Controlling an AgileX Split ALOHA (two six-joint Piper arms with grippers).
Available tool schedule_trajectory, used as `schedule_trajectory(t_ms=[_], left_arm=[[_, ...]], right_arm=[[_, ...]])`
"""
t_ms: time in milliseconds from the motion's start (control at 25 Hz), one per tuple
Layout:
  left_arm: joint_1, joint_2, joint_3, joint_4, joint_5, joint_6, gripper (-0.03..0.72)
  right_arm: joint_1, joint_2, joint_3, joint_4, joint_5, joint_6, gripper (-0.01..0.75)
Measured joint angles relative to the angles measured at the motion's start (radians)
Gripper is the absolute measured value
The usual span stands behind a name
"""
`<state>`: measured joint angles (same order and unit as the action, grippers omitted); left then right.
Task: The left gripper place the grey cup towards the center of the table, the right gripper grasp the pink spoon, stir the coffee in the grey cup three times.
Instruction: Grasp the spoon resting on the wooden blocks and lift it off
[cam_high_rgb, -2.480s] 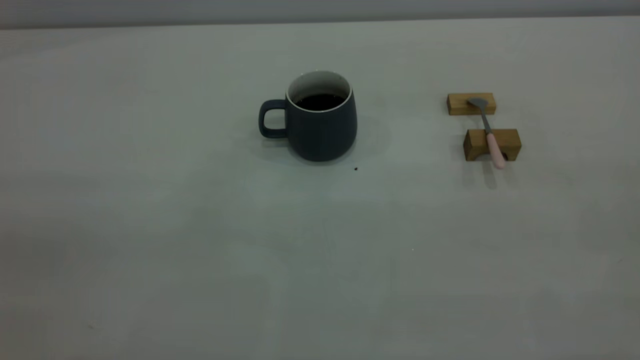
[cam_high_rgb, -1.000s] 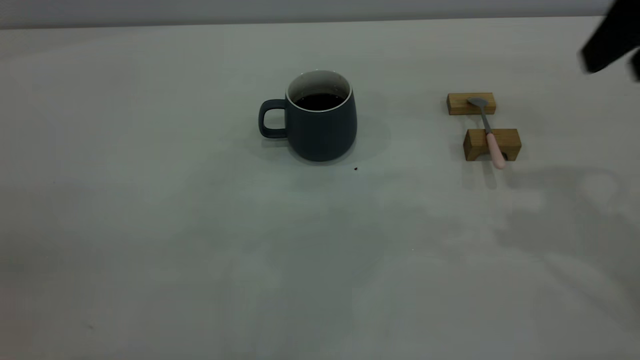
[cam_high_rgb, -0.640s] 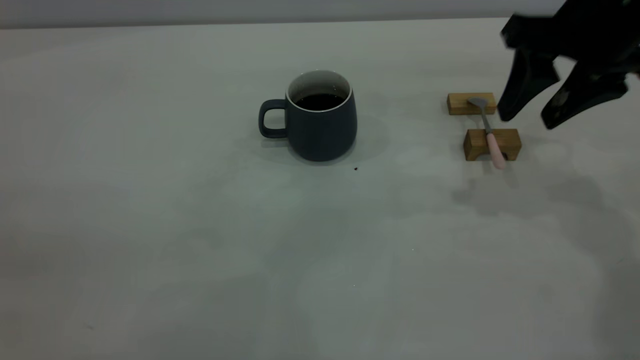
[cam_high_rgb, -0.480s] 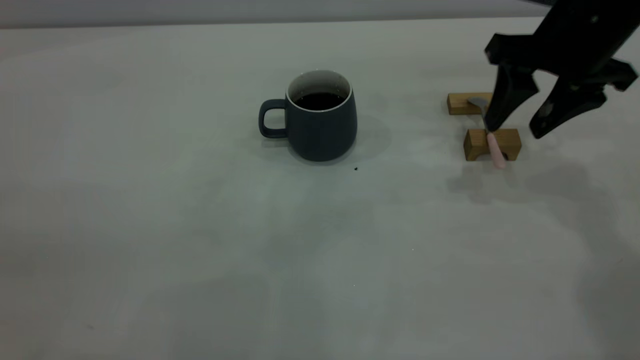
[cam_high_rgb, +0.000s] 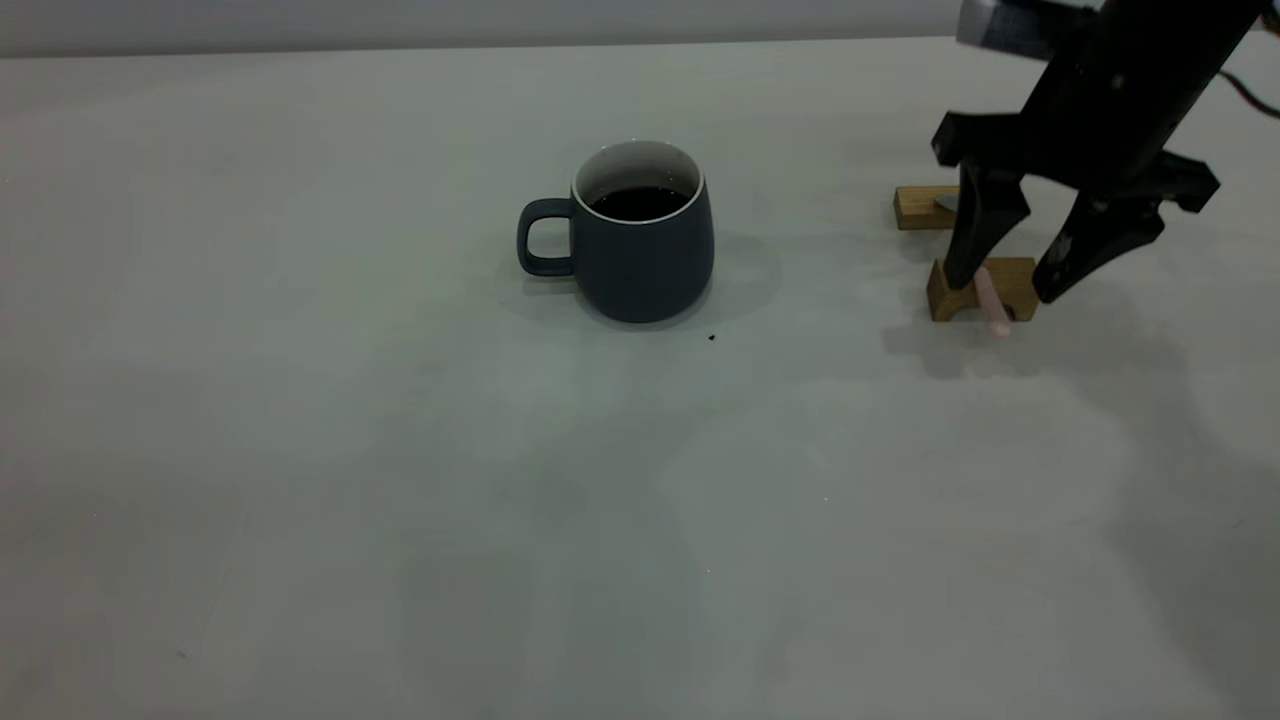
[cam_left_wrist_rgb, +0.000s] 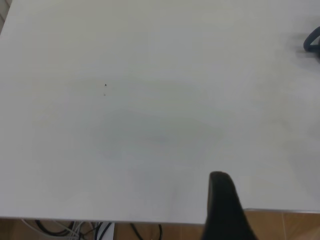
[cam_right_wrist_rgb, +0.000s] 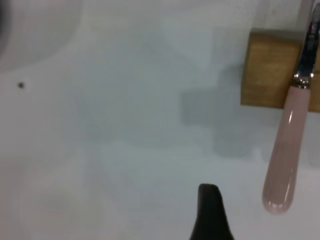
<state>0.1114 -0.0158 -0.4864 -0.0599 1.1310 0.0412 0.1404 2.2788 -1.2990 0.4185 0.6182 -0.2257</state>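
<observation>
The grey cup (cam_high_rgb: 640, 255) stands upright near the middle of the table (cam_high_rgb: 400, 480), handle to the left, with dark coffee (cam_high_rgb: 640, 203) inside. The pink spoon (cam_high_rgb: 991, 298) lies across two tan wooden blocks at the right, its pink handle (cam_right_wrist_rgb: 285, 155) overhanging the nearer block. My right gripper (cam_high_rgb: 1000, 290) is open and lowered over that block, one finger on each side of the handle, not touching it. Its left finger hides the spoon's neck. Of my left gripper only one dark finger (cam_left_wrist_rgb: 222, 205) shows, above the table edge, far from the cup, whose handle (cam_left_wrist_rgb: 312, 42) peeks in.
The far wooden block (cam_high_rgb: 920, 207) and the near one (cam_high_rgb: 1012, 285) sit close together under the right arm. A tiny dark speck (cam_high_rgb: 711, 338) lies just in front of the cup. Cables and a wooden floor show past the table edge (cam_left_wrist_rgb: 150, 220).
The right arm came in from the upper right and dropped with its fingers spread, now straddling the spoon handle at the near block. Cup and spoon have not moved.
</observation>
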Motion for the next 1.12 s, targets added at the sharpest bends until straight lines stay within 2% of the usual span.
schedule_trajectory(t_ms=[440,560,640,720,880,920,1120], left_arm=[[0.0,0.0,0.0,0.0,0.0,0.0,0.528],[0.0,0.0,0.0,0.0,0.0,0.0,0.528],[0.0,0.0,0.0,0.0,0.0,0.0,0.528],[0.0,0.0,0.0,0.0,0.0,0.0,0.528],[0.0,0.0,0.0,0.0,0.0,0.0,0.528],[0.0,0.0,0.0,0.0,0.0,0.0,0.528],[0.0,0.0,0.0,0.0,0.0,0.0,0.528]], right_arm=[[0.0,0.094,-0.02,-0.001,-0.055,0.004,0.592],[0.0,0.106,-0.02,-0.002,-0.083,0.004,0.566],[0.0,0.106,-0.02,-0.002,-0.088,0.004,0.504],[0.0,0.107,-0.02,-0.002,-0.085,0.004,0.411],[0.0,0.108,-0.02,-0.002,-0.08,0.004,0.15],[0.0,0.108,-0.02,-0.003,-0.08,0.004,0.126],[0.0,0.063,-0.02,-0.003,-0.035,0.003,0.13]])
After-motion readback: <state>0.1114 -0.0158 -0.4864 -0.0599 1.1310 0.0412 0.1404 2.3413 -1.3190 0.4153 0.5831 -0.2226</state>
